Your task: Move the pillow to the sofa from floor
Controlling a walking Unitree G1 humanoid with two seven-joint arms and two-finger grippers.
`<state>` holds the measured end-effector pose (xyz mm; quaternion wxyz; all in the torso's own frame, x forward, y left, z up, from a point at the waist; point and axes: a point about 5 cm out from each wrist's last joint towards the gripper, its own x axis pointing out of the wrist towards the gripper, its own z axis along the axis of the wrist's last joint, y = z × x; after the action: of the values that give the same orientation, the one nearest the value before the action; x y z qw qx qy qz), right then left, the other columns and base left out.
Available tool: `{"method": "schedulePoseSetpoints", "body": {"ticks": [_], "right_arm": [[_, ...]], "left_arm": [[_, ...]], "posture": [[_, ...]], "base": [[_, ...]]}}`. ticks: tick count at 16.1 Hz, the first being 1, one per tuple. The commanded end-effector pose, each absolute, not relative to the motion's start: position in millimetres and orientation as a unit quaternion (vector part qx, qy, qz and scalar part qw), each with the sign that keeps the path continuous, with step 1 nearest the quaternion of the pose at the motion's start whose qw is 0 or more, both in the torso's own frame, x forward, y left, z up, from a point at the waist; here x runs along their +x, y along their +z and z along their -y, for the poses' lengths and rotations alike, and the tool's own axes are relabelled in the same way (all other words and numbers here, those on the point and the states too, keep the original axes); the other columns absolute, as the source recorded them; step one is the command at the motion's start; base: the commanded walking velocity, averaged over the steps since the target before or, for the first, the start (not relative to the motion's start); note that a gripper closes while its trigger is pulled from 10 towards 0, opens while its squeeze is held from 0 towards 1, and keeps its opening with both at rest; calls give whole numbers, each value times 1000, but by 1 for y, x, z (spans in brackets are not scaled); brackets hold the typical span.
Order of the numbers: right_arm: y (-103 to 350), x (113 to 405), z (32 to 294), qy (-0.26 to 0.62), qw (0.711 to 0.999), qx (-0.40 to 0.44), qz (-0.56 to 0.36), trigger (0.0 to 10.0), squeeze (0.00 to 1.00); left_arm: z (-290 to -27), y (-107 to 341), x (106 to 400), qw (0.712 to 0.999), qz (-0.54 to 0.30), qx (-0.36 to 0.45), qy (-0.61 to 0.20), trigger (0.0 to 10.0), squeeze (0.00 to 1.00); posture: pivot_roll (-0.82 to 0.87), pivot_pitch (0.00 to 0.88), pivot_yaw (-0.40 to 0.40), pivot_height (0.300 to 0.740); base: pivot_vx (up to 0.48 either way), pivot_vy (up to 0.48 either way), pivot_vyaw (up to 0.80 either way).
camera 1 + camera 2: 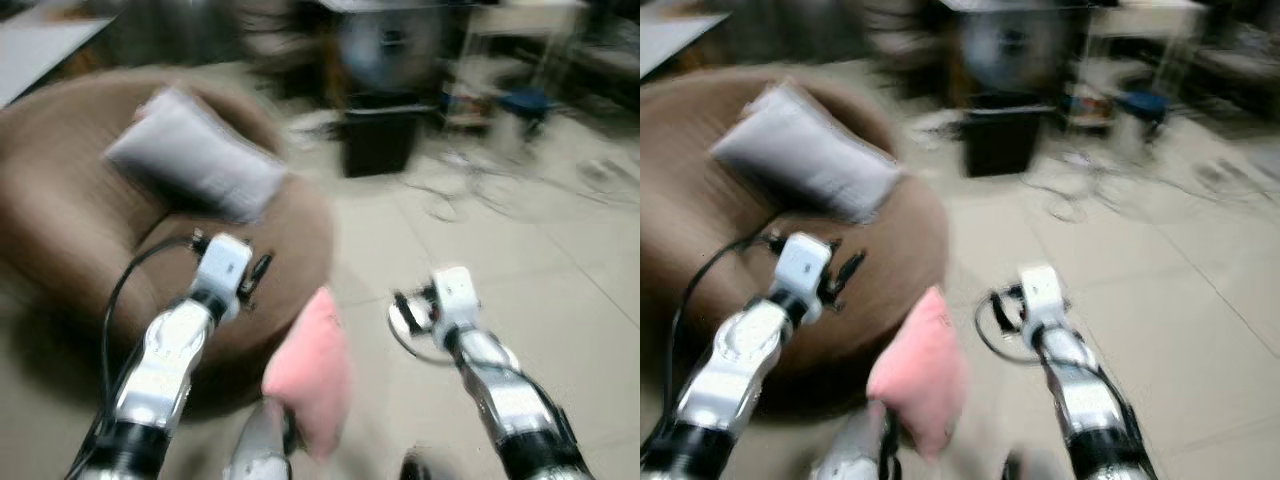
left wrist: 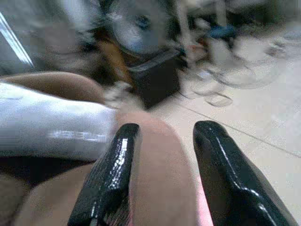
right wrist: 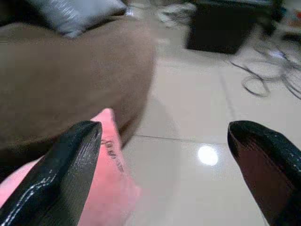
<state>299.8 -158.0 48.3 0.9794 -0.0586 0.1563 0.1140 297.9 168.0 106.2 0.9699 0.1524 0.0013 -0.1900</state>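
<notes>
Pillow (image 1: 310, 375), pink, soft and light by the look of it, lies on the floor (image 1: 520, 240) against the brown sofa (image 1: 60, 210), best pinched at a corner, while left gripper (image 2: 162, 174) and right gripper (image 3: 164, 160) hover spread.

Pink pillow (image 1: 310, 375) on floor, beside round brown sofa (image 1: 70, 210)

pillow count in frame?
2. A grey pillow lies on the brown sofa. A pink pillow stands on the floor beside the sofa's front edge, between the two arms. More may be hidden; the views are blurred.
</notes>
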Motion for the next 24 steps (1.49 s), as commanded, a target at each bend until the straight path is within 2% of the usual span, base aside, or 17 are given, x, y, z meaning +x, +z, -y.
{"method": "schedulePoseSetpoints", "body": {"ticks": [1, 8, 11, 16, 21, 24], "right_arm": [[51, 300, 155, 116, 980, -52, -150, 10000, 0], [50, 297, 154, 124, 979, -63, -147, 10000, 0], [48, 295, 152, 135, 976, -81, -150, 10000, 0], [47, 294, 154, 142, 973, -84, -159, 10000, 0], [45, 293, 155, 140, 973, -73, -168, 10000, 0], [45, 293, 156, 138, 973, -75, -170, 10000, 0]], "left_arm": [[-169, 95, 295, 968, -30, 155, -195, 10000, 0], [-169, 93, 293, 967, -29, 151, -201, 10000, 0], [-168, 93, 292, 967, -29, 147, -206, 10000, 0], [-169, 92, 293, 970, -30, 144, -194, 10000, 0], [-168, 90, 290, 970, -36, 146, -194, 10000, 0], [-167, 88, 290, 969, -40, 148, -196, 10000, 0]], "posture": [[78, 0, 44, 628], [85, 0, 40, 628], [84, 0, 38, 628], [90, 0, 19, 628], [93, 0, 13, 628], [93, 0, 13, 628]], "base": [[0, 0, 0], [0, 0, 0], [310, 0, 0], [354, 0, 771], [339, 0, 0], [0, 0, 0]]}}
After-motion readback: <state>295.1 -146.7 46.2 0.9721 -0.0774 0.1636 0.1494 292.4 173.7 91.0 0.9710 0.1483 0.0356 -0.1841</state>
